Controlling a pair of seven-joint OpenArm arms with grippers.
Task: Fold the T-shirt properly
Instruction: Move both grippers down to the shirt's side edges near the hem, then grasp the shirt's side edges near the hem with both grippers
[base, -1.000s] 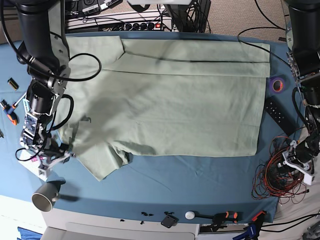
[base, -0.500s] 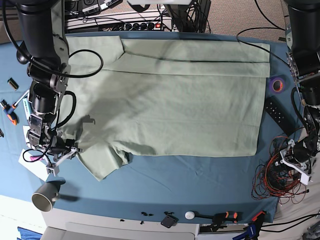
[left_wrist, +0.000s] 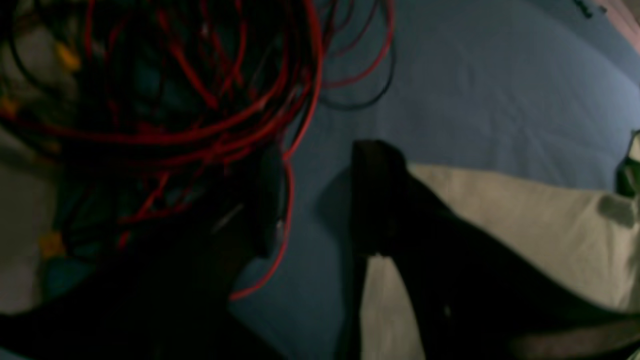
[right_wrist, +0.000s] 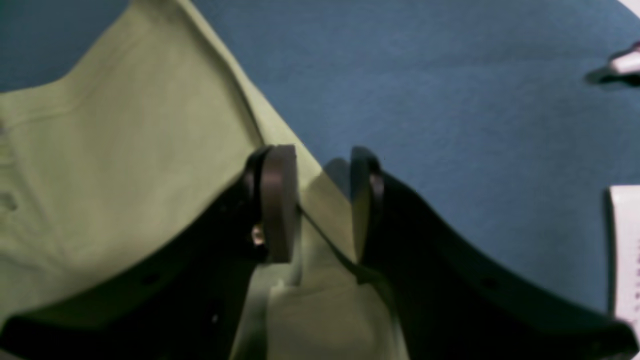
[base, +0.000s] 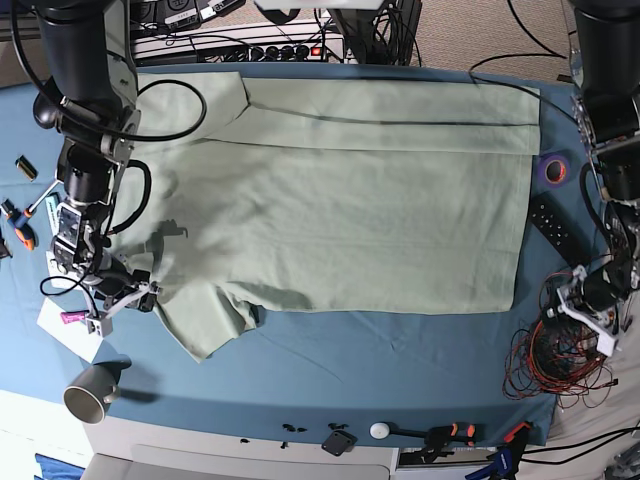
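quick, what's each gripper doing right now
Left gripper: open, holding nothing, beside the red wire tangle.
Right gripper: open, jaws straddling the edge of the pale sage-green cotton T-shirt, not yet clamped.

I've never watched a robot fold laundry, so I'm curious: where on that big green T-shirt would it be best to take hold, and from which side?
Probably the loose sleeve of the T-shirt at its near corner, coming in from the cloth's outer edge. There the hem lies free on the blue table cloth, so a jaw could slip under it. The right gripper already straddles that edge, jaws open around the fabric.
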